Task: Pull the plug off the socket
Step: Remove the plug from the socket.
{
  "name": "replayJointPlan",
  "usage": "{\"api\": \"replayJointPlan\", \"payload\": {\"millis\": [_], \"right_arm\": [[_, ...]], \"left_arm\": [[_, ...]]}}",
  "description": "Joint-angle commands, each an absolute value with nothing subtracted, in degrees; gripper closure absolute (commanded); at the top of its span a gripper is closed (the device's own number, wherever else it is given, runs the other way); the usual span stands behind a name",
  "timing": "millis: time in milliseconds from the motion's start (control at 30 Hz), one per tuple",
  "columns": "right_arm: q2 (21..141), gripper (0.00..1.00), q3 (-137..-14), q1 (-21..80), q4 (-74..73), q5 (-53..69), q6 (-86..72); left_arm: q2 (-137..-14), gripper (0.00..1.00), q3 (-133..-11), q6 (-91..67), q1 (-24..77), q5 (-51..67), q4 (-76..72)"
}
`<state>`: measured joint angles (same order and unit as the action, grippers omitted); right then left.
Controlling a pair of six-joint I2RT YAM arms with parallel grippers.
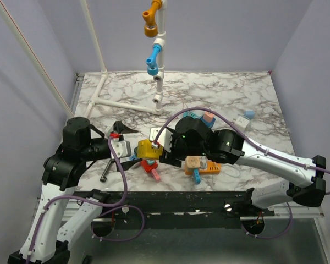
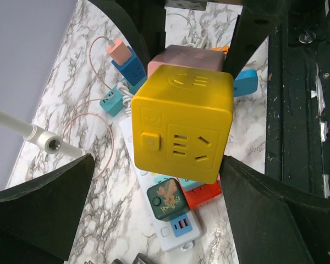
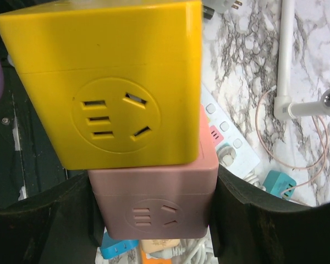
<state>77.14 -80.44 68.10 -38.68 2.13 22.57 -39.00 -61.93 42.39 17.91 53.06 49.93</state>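
- Front and centre, the yellow cube adapter [image 2: 181, 124], its outlet slots and a button facing us.
- The left gripper [image 2: 158, 162] is spread wide, with dark fingers [image 2: 38, 214] either side of it (contact on the right: can't tell).
- Right behind sits a pink cube [image 2: 190, 56].
- Below lies the white power strip [image 2: 173, 236], carrying a green cube [image 2: 165, 201], on the marble table [image 2: 71, 93].
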Motion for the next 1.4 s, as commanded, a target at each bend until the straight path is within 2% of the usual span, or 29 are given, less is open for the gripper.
{"api": "replayJointPlan", "payload": {"millis": [0, 333, 667, 933, 1033, 1100, 1367], "right_arm": [[76.31, 0.99, -80.15, 68.98, -33.14, 2.48, 23.38], [77.93, 0.99, -81.85, 69.94, -28.95, 3.94, 23.82], [80.51, 0.99, -82.01, 70.93, -28.45, 4.32, 23.58], [79.56, 0.99, -81.45, 70.97, -25.62, 3.08, 23.27], [79.63, 0.99, -81.45, 71.05, -25.23, 3.55, 22.79], [79.80, 0.99, -81.23, 71.18, -25.06, 3.85, 22.65], [80.16, 0.99, -80.11, 71.45, -24.43, 4.04, 22.41]], "left_arm": [[-41.56, 0.02, -65.19, 39.39, 17.84, 55.42, 47.91], [-44.47, 0.02, -65.08, 42.41, 18.01, 63.01, 55.80], [-44.08, 0.01, -66.62, 39.75, 18.54, 65.08, 53.53], [-42.12, 0.02, -62.70, 41.11, 19.24, 63.64, 54.45], [-40.71, 0.02, -59.72, 38.82, 19.34, 62.30, 50.21], [-39.63, 0.06, -58.49, 38.82, 19.42, 61.87, 48.14], [-42.95, 0.33, -62.18, 37.68, 19.51, 64.24, 48.60]]}}
